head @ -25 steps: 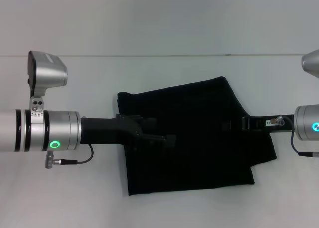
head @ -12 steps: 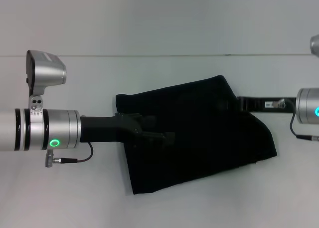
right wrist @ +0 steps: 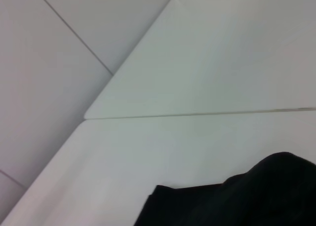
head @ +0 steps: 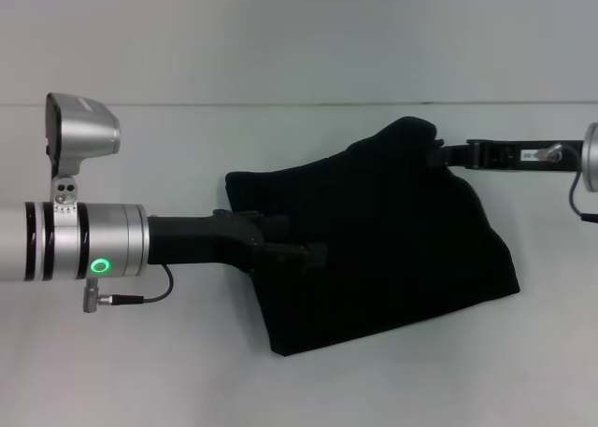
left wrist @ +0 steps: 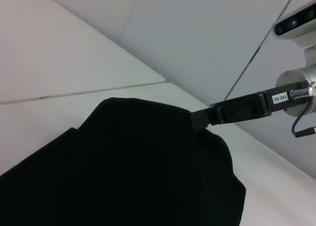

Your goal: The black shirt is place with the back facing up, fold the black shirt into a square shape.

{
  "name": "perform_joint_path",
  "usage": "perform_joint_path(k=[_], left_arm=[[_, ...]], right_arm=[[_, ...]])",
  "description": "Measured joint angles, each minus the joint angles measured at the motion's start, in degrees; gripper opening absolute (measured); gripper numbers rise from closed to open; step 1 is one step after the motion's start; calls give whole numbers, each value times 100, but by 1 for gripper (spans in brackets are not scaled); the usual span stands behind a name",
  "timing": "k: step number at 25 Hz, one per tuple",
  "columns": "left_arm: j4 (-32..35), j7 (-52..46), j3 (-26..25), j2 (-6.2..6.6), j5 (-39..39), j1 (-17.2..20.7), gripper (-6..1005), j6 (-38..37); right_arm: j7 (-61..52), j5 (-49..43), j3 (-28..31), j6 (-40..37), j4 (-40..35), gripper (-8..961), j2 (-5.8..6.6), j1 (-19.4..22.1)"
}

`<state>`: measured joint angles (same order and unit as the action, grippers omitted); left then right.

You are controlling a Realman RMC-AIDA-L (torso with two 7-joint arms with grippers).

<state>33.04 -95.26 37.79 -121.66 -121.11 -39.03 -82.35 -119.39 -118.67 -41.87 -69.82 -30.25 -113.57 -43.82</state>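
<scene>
We see the black shirt (head: 383,240) bunched mid-worktop (head: 140,371). Our right tool (head: 437,152) pinches its raised far-right corner; our left tool (head: 313,256) hovers open above its left side. Plain, rumpled, partly folded.

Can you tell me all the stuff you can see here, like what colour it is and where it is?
black shirt: one, black, bunched on the table between the two arms, its far right corner lifted.
table: one, white, under everything.
second table: one, white, joined to the table's far edge.
left arm: one, silver with a green light ring, reaching in from the left.
left pincer: one, black, over the shirt's left part.
right arm: one, silver, at the right edge.
right pincer: one, black, at the shirt's raised far right corner.
</scene>
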Motion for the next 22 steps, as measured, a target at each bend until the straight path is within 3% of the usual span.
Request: perform_joint_path(k=[5, 17, 22], left_arm=[[0, -75, 0, -3, 0, 19, 949, -12], [-163, -217, 0, -16, 52, -1, 950, 578], [-206, -414, 1, -25, 245, -46, 950, 976]], right_arm=[[-75, -61, -17, 35, 100, 58, 92, 70], [-193, -612, 17, 959, 380, 61, 26, 97], [-222, -566, 48, 1033, 246, 247, 122, 98]])
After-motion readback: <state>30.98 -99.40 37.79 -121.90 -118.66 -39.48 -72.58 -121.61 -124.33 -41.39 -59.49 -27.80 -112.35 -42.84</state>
